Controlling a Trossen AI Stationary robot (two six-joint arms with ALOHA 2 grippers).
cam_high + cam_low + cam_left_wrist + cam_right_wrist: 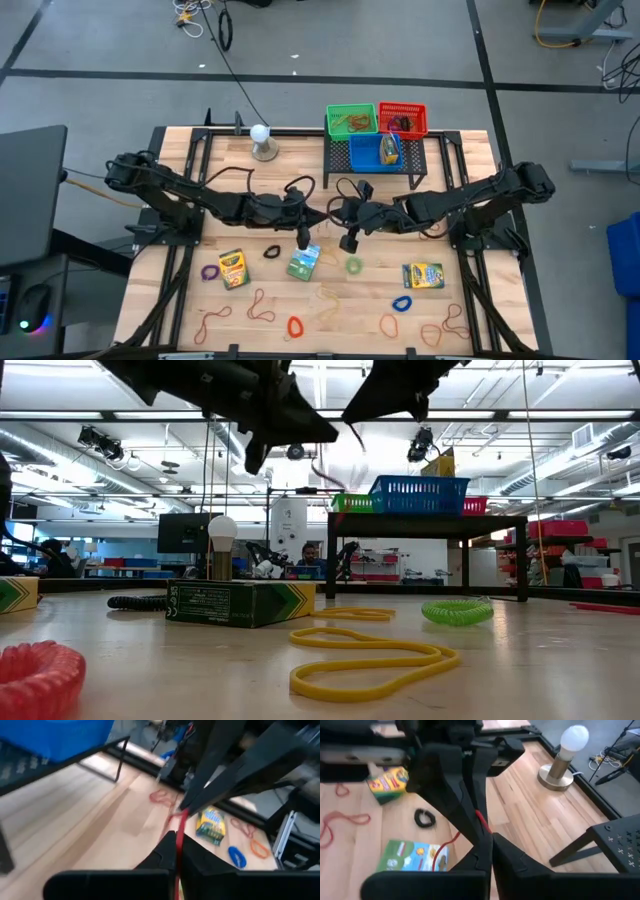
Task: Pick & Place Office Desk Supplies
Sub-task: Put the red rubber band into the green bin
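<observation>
Both grippers meet tip to tip above the table's middle, each shut on one thin red rubber band (179, 822). My left gripper (316, 213) comes from the left and my right gripper (334, 213) from the right. Below them a green crayon box (303, 262) lies flat on the wood. Two yellow-green crayon boxes (232, 268) (423, 275) lie left and right of it. Green (354, 265), black (272, 252), purple (209, 271) and blue (402, 302) loops and reddish rubber bands (260, 305) are strewn over the near half. My left gripper (177, 839) pinches the red rubber band (178, 832) between its two fingers, coming nearly level from the table's left. The band runs straight on to the other gripper's tips (183, 812), clear of the table. My right gripper (491, 838) pinches the same band (482, 823) between its two fingers, slanting down from the table's right. A slack part (444, 851) of the band hangs below, above the green crayon box.
At the far edge a black mesh rack (432, 150) carries a green (351, 120), a red (403, 118) and a blue basket (376, 152). A white ball on a round stand (262, 140) is far left of it. A yellow band (365, 655) lies near the front.
</observation>
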